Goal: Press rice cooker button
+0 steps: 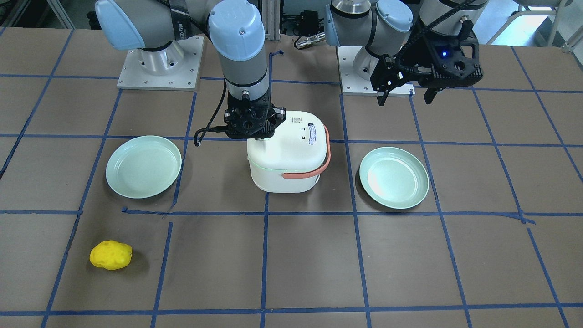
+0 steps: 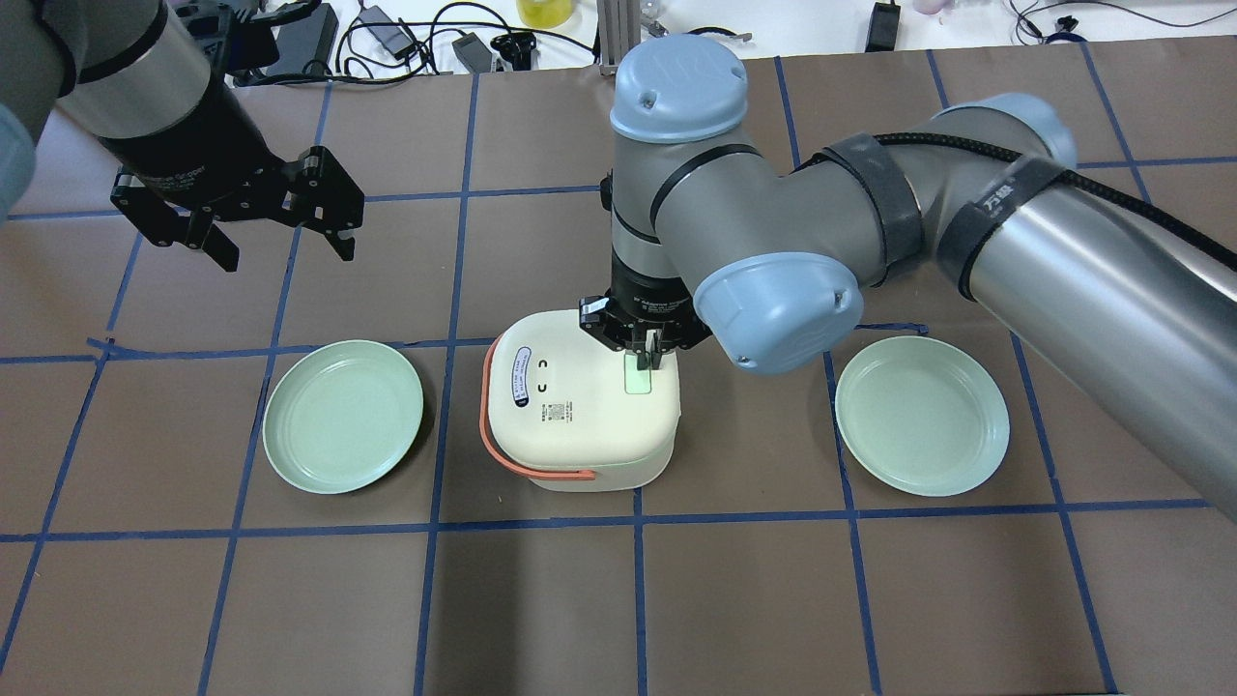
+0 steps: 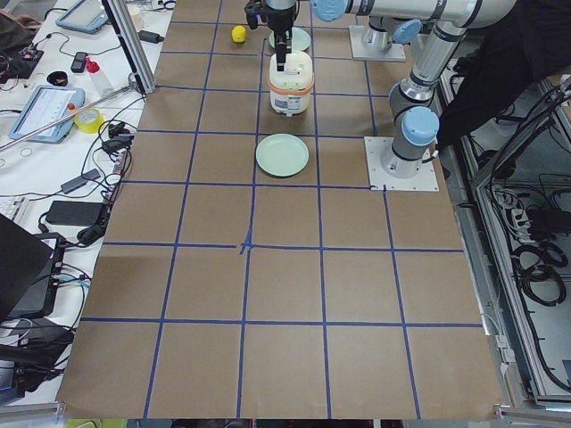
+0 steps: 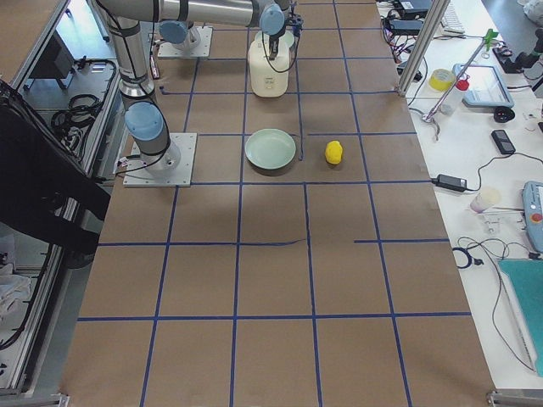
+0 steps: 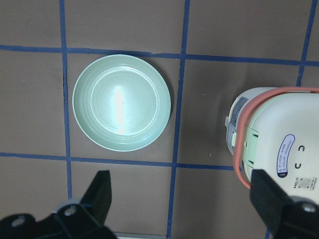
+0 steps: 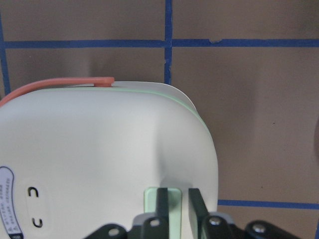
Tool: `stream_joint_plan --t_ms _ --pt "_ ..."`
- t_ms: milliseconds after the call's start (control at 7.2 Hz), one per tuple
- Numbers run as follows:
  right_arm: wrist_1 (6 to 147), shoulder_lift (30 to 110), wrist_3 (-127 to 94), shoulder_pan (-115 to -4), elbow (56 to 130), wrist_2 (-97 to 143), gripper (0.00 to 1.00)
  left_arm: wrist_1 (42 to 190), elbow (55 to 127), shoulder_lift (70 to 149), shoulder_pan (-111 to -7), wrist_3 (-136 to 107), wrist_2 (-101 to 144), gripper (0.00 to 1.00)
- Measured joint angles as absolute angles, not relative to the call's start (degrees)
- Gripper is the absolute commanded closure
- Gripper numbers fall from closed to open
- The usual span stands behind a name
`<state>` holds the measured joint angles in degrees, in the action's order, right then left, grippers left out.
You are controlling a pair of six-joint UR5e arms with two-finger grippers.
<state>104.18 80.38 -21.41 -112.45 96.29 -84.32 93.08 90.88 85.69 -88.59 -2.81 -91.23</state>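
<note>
While the right gripper (image 2: 646, 358) stands upright over the rice cooker (image 2: 570, 425), we see its fingers (image 6: 162, 201) pinched narrow with a slim gap between them. The tips are over the pale green button (image 2: 639, 380); we cannot tell if they touch it. The cooker sits mid-table between two mint plates, lid down, so its pot is hidden from us. Its salmon handle (image 2: 485, 416) lies folded around the side. Left plate (image 2: 343, 416) and right plate (image 2: 921, 416) both show us bare glossy faces. The left gripper (image 2: 285, 249) hangs spread wide above the table, beyond the left plate. A yellow lump (image 1: 110, 255) lies well apart.
</note>
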Motion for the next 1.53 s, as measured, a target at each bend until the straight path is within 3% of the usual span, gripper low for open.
stream_joint_plan --t_ms 556,972,1528 --pt "94.7 84.01 -20.13 -109.65 87.75 -88.32 0.0 93.08 90.88 85.69 -88.6 -2.85 -91.23 0.0" --pt "91.19 85.31 -11.16 -100.09 81.8 -89.54 0.0 93.08 90.88 85.69 -88.59 -2.84 -91.23 0.0" --pt "87.41 87.25 -2.29 -91.85 79.29 -89.39 0.0 93.08 90.85 85.69 -88.6 -2.81 -91.23 0.0"
